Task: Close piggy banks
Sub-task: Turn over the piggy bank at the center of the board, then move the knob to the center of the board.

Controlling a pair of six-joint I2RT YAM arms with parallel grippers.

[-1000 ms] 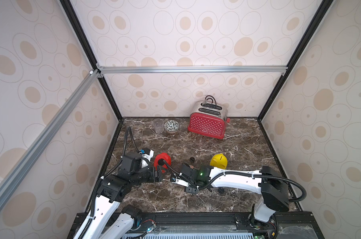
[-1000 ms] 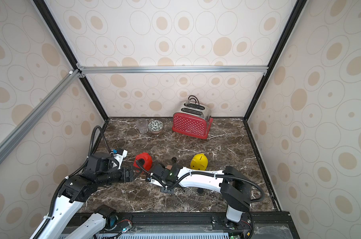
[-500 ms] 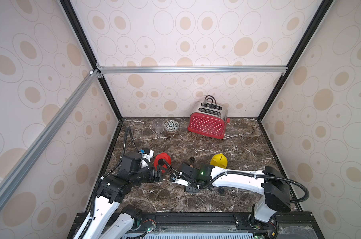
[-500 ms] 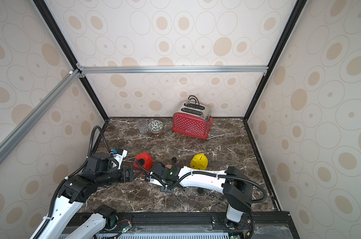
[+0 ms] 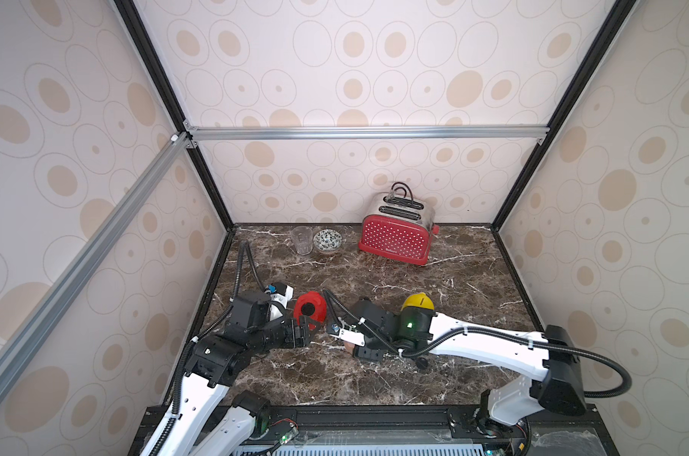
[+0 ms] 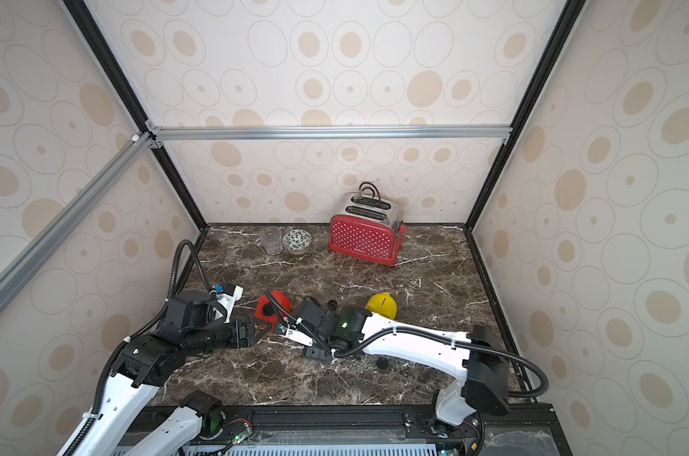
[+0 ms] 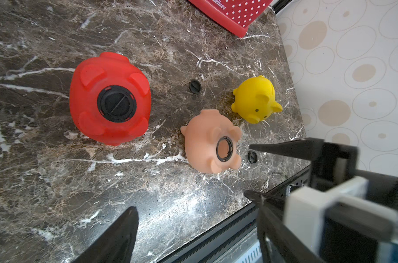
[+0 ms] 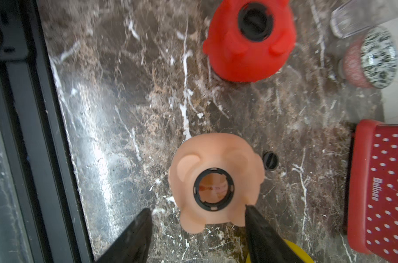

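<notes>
The left gripper [image 6: 264, 324] hangs just on the robot's side of the red pig [image 7: 109, 98]. Its jaws are apart, with only bare tabletop [image 7: 56, 182] between them. The red pig lies belly-up and a black cap [image 7: 116, 103] fills its hole, so I judge that bank closed.

Just right of the red pig, a loose plug [image 7: 195, 86] lies flat. Further right of the red pig and nearer the robot, the pink pig [image 8: 216, 159] also lies belly-up. Its black-ringed hole is open and the inside shows through. The right gripper [image 8: 198, 210] hovers over it, jaws spread and holding nothing. One finger looks close to a foot, but I cannot tell whether it touches.

Well right of the red pig, the yellow pig [image 5: 417, 302] seems to stand on its feet, coin slot up and belly hidden. A second plug [image 5: 422, 363] lies right of the red pig too, nearer the robot still.

Against the top views of a second ago, the right gripper has risen: the left arm, pigs and plugs sit where they were. That reads as a move between steps, with one bank done and the pink one probably next. Neither gripper has a plug, so one must be picked up first.
</notes>
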